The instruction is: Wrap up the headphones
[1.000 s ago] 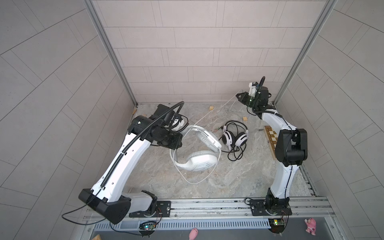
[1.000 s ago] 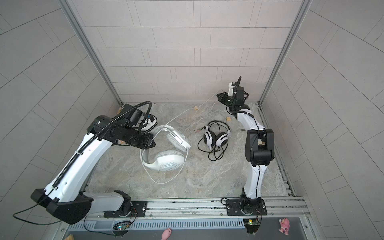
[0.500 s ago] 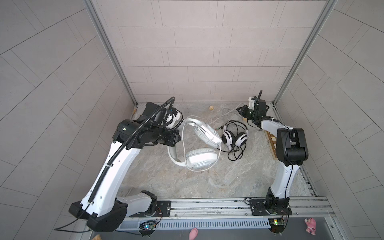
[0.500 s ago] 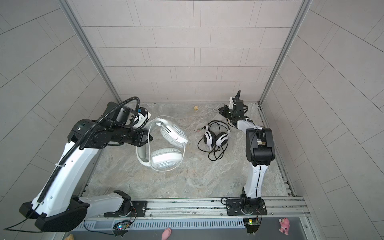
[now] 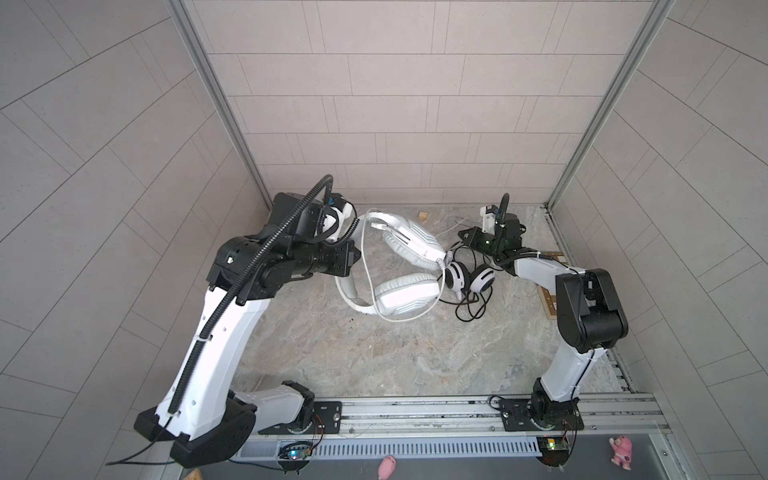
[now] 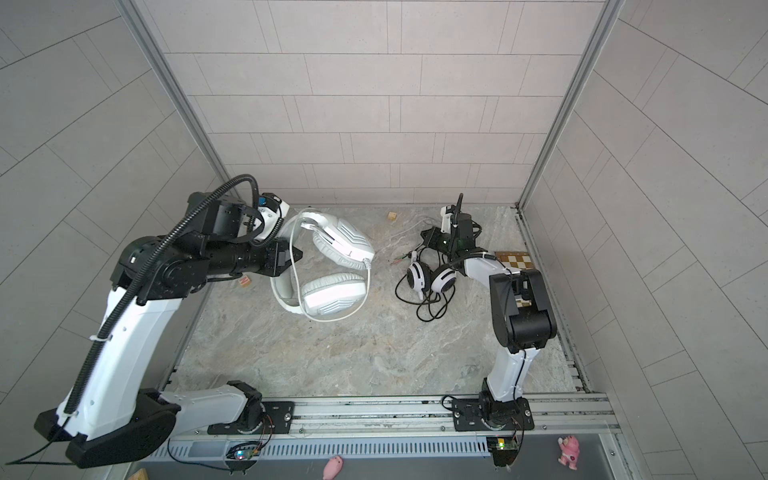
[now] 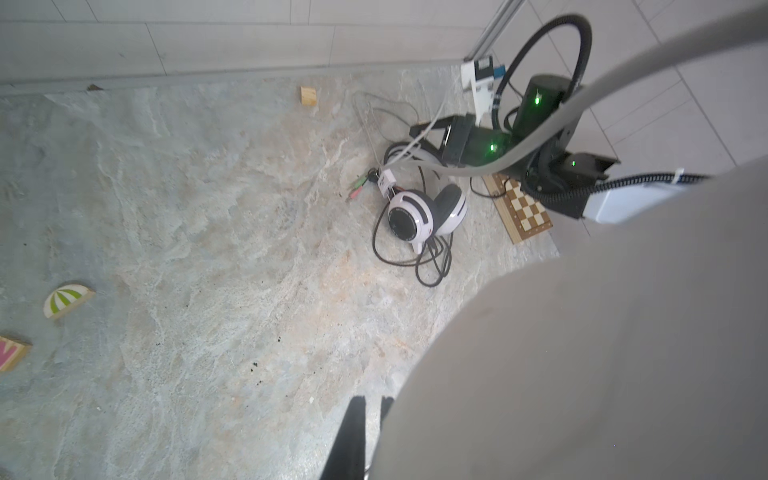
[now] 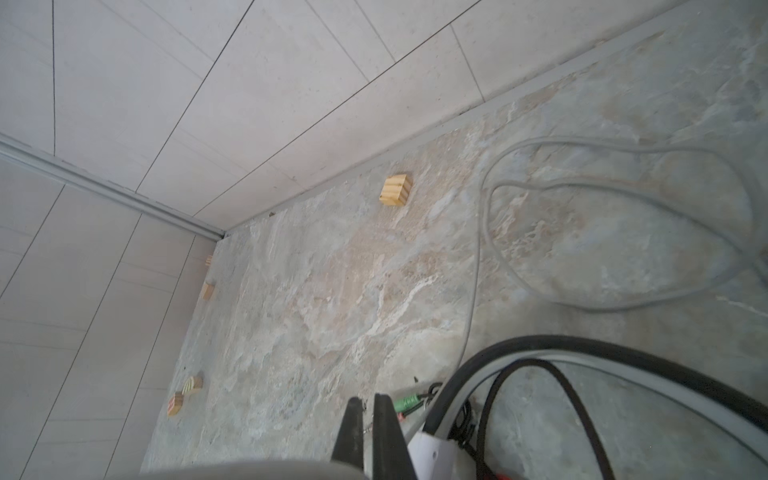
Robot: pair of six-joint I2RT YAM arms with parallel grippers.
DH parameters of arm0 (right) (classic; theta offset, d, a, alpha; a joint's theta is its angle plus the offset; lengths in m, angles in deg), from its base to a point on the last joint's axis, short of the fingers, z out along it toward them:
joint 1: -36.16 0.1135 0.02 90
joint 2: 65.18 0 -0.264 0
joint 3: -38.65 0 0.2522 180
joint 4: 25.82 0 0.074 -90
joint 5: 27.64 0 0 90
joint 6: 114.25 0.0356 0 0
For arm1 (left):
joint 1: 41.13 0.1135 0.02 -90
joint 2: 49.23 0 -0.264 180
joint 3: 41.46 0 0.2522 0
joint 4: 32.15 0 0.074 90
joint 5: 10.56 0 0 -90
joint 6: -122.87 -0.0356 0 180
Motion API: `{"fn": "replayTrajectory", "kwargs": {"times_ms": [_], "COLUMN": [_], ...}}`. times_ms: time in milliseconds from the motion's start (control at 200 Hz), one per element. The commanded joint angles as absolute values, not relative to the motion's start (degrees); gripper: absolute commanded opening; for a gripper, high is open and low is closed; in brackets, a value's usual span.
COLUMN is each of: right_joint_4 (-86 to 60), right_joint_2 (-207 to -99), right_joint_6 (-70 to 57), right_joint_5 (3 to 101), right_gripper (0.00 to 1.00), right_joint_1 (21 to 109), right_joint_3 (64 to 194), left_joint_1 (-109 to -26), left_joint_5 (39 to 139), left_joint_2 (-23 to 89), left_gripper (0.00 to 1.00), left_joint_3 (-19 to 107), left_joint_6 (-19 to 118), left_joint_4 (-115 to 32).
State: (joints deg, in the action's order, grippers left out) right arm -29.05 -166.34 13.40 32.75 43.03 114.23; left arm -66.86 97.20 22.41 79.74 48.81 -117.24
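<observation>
While right claw [image 8: 368,428] rests closed, left claw [image 5: 352,257] clamps white headset [image 5: 405,293].

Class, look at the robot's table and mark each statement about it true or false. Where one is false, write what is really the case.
1. The black-and-white headset lies on the table, close to the right gripper. True.
2. Both headsets are black. False: the other one is a white headset.
3. The left gripper is open and well away from any headset. False: it is shut on the white headset.
4. A small wooden block lies near the back wall. True.
5. The checkered board lies beside the left arm. False: it lies by the right arm.
</observation>
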Motion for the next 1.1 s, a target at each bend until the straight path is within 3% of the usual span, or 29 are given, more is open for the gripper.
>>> {"fn": "replayTrajectory", "kwargs": {"times_ms": [0,360,595,896,1096], "right_joint_4": [-28.61,-16.53,-7.86,2.67,8.24], "right_joint_2": [-162.02,-144.29,-131.56,-116.08,-117.61], "right_joint_6": [10.01,1.22,-3.88,-3.18,-4.82], "right_joint_5": [34.86,48.45,58.19,61.44,60.55], "right_gripper": [0.0,0.0,0.0,0.0,0.0], "right_joint_1": [46.19,61.56,73.3,77.23,82.91], "right_joint_3": [111.99,104.73,100.97,101.2,109.74], "left_joint_1": [-66.28,-59.09,-57.99,-55.72,-56.02], "left_joint_5": [94.8,86.52,81.95,83.43,90.2], "left_joint_2": [22.57,26.56,30.91,34.79,37.46], "left_gripper": [0.0,0.0,0.0,0.0,0.0], "left_joint_3": [82.89,81.94,78.67,75.93,69.99], "left_joint_6": [53.16,60.77,58.76,54.94,53.79], "left_joint_4": [-111.09,-104.39,-104.17,-107.49,-105.9]}}
